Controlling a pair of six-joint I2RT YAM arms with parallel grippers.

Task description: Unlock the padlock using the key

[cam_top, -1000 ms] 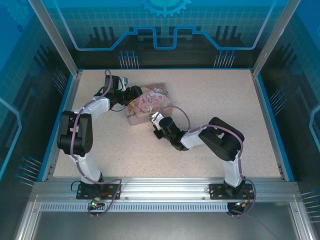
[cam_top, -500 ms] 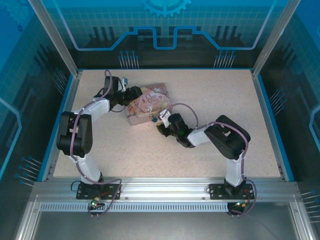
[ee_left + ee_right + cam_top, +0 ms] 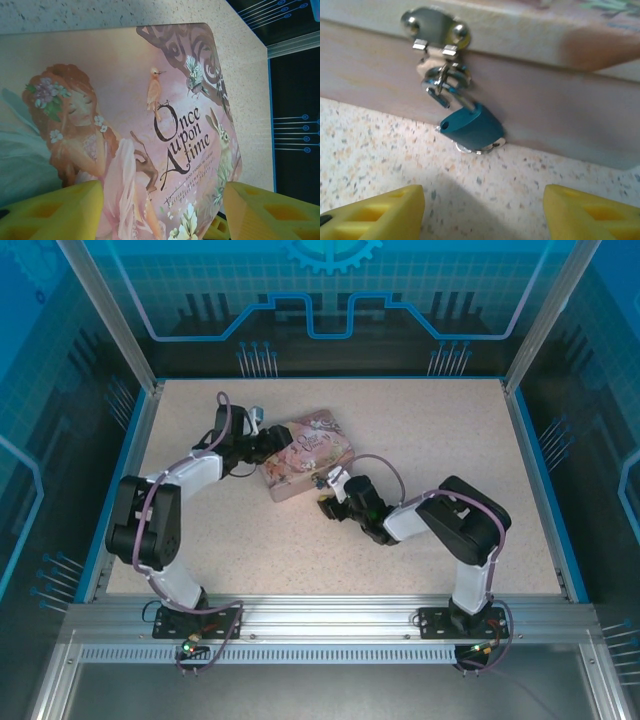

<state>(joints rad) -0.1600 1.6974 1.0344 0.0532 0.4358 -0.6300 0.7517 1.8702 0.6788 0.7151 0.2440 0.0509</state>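
Two yellow fingers of the right gripper [image 3: 482, 202] stand wide apart with nothing between them. The padlock [image 3: 472, 130] hangs straight ahead, just beyond the tips, from the hasp [image 3: 434, 27] on the tin [image 3: 545, 95]. Its shackle looks swung out of the blue body, and what may be the key [image 3: 479, 148] pokes out silvery beneath, too blurred to be sure. Lock and key should be light, stiff and slippery, apt to swing, so pinch the body by its flat faces. Below lies bare table [image 3: 370, 160] with open room; the tin wall behind blocks any push forward. The left gripper [image 3: 162, 205] straddles the tin lid; whether it clamps I cannot tell
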